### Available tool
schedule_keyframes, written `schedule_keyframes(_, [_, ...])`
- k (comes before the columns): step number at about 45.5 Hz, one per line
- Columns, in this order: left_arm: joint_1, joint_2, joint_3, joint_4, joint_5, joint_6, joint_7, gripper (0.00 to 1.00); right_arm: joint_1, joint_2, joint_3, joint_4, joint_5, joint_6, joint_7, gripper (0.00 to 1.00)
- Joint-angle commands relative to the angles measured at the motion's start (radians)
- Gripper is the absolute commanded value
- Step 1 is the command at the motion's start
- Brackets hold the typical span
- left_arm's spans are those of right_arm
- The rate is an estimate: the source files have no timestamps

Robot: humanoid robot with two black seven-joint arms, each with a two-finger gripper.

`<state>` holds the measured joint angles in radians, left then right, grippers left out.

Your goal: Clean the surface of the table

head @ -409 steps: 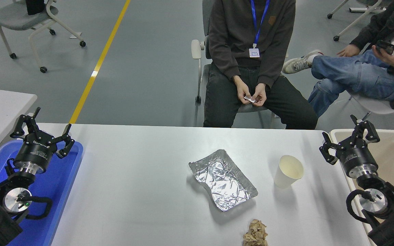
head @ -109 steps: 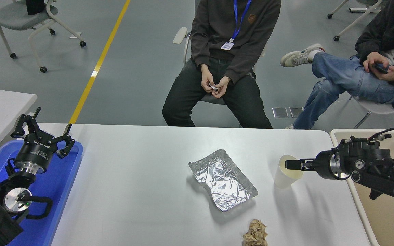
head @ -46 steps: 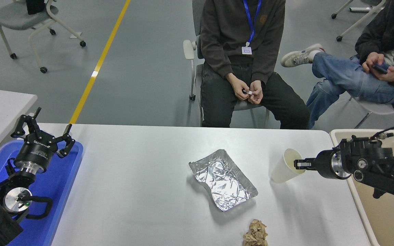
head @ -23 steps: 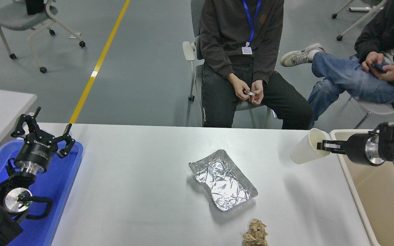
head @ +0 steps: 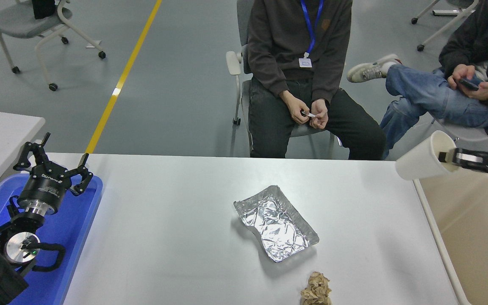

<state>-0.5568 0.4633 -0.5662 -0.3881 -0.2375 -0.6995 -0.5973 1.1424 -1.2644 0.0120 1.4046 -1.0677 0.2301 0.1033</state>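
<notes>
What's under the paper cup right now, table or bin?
The paper cup, tipped sideways in the right pincer, hangs over the beige bin's far-left corner, beside the table surface edge. The bin's visible floor looks bare; the part under the arm is hidden.

— What's my table surface (head: 176, 237) carrying?

— A crumpled foil tray (head: 275, 223) sits near the middle, set at an angle. A wad of brown crumpled paper (head: 316, 289) lies at my near edge, just below the tray and apart from it.

— And at my left?

— A blue plastic tray (head: 71, 237) overlaps the left edge.
</notes>
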Motion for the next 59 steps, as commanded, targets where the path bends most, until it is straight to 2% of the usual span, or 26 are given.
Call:
schedule_keyframes(1, [0.0,0.0,0.0,0.0,0.0,0.0,0.001,1.0,-0.004,-0.102,0.017,0.011,0.025,0.003,0.01,0.0])
schedule_keyframes(8, [0.0,0.0,0.0,0.0,0.001,0.0,0.001,1.0,-0.018,-0.096,0.0,-0.047,0.031,-0.009,0.012,0.0])
schedule_keyframes(18, [0.0,0.0,0.0,0.0,0.0,0.0,0.001,1.0,-0.121,-0.047,0.002,-0.165,0.103,-0.067,0.012,0.0])
schedule_keyframes(34, [0.0,0.0,0.0,0.0,0.0,0.0,0.001,1.0,-0.269,0.141,0.017,-0.475,0.198,-0.115,0.019,0.0])
schedule_keyframes(46, [0.0,0.0,0.0,0.0,0.0,0.0,0.001,1.0,-0.357,0.22,0.019,-0.59,0.25,-0.173,0.019,0.0])
schedule_keyframes(59, [0.0,0.0,0.0,0.0,0.001,0.0,0.001,1.0,-0.444,0.407,0.006,-0.892,0.29,-0.175,0.055,0.0])
